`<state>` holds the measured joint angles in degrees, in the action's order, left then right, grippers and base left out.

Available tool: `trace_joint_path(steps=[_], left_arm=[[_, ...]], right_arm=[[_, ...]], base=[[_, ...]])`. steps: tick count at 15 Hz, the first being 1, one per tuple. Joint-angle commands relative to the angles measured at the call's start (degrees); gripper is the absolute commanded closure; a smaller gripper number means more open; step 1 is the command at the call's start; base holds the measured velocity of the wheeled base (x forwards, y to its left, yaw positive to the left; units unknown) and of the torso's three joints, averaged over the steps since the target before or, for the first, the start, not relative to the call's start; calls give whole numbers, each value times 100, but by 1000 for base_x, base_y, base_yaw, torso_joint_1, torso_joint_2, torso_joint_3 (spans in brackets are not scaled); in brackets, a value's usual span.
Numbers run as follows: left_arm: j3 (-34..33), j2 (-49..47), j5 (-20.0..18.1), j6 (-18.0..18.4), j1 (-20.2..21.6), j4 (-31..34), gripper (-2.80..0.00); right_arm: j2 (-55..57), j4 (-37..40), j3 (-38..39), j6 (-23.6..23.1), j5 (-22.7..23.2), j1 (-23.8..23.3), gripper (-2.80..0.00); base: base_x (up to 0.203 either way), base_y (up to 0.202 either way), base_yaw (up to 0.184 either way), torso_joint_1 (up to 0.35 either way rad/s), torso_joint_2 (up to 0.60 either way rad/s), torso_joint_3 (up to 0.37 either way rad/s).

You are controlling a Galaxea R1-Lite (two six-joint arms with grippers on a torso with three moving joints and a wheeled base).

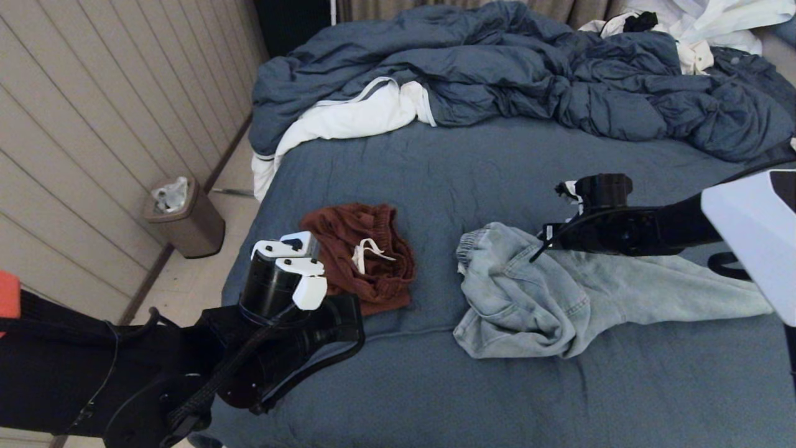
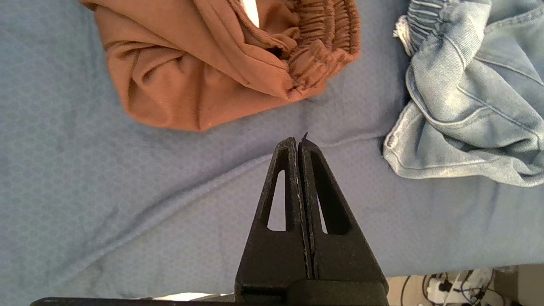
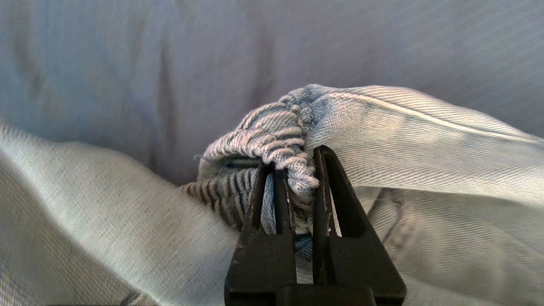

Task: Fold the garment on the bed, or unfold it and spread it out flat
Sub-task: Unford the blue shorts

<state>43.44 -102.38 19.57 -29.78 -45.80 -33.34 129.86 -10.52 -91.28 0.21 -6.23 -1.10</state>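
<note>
A crumpled light-blue denim garment point(image 1: 528, 298) lies on the slate-blue sheet of the bed point(image 1: 435, 174), one leg trailing to the right. My right gripper point(image 3: 297, 170) is shut on the gathered elastic waistband point(image 3: 272, 136) at the garment's far edge, and cloth fills the gap between its jaws. In the head view the right gripper point(image 1: 542, 241) reaches in from the right. My left gripper point(image 2: 298, 142) is shut on nothing and hovers over bare sheet near the bed's front left. The denim garment point(image 2: 467, 106) is off to one side of it.
Rust-brown shorts point(image 1: 364, 255) with a white drawstring lie bunched left of the denim, close to the left arm point(image 1: 280, 280). A rumpled blue duvet point(image 1: 528, 68) and white linens point(image 1: 348, 118) fill the far side. A bin point(image 1: 183, 218) stands on the floor by the left wall.
</note>
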Motion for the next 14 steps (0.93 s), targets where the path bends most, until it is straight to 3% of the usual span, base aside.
trace_joint_path(steps=[1, 4, 9, 14], left_arm=[[-4, -46, 3, -25, 1, -23, 0], [-2, -37, 3, -59, 1, -45, 0], [-73, -28, 21, -72, 1, -413, 0], [-90, -45, 74, -138, 10, -799, 0]], right_arm=[[-27, -266, -138, 26, -245, 4, 0], [11, -925, -538, 228, -832, 27, 0], [429, -1005, -1836, 296, -1928, -203, 0], [563, -1025, -2113, 222, -1971, -861, 0]], base=[[0, 0, 0, 0, 0, 0], [0, 0, 0, 0, 0, 0], [0, 0, 0, 0, 0, 0], [0, 0, 0, 0, 0, 0]])
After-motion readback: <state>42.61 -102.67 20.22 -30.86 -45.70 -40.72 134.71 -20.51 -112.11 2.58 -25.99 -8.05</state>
